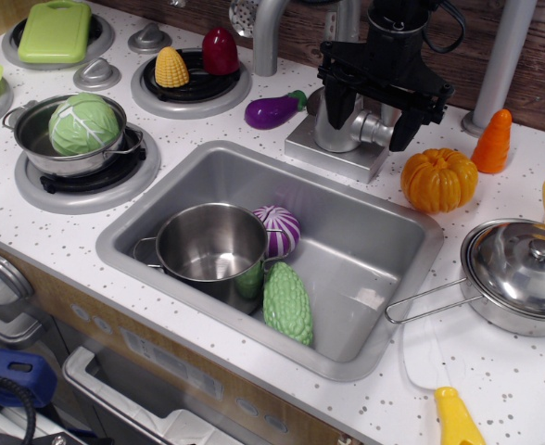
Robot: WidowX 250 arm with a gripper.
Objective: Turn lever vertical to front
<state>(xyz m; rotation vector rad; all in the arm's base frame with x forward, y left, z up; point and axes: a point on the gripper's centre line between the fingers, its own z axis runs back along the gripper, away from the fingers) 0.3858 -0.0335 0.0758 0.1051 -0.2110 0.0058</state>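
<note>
A white speckled toy kitchen counter point(495, 371) with a grey sink point(365, 250) at its centre backs onto a wood-panelled wall. At the back edge behind the sink, the short silver lever point(376, 130) stands upright at the side of the tap body point(333, 125). The black gripper point(373, 119) straddles it, fingers spread wide.

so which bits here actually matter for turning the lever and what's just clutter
For the job:
- end effector, hanging over the tap
- tap body
- lever, partly hidden behind the end effector

Just lying about:
- pumpkin
- carrot
- eggplant
- pot in sink
- cabbage
- lidded pan
</note>
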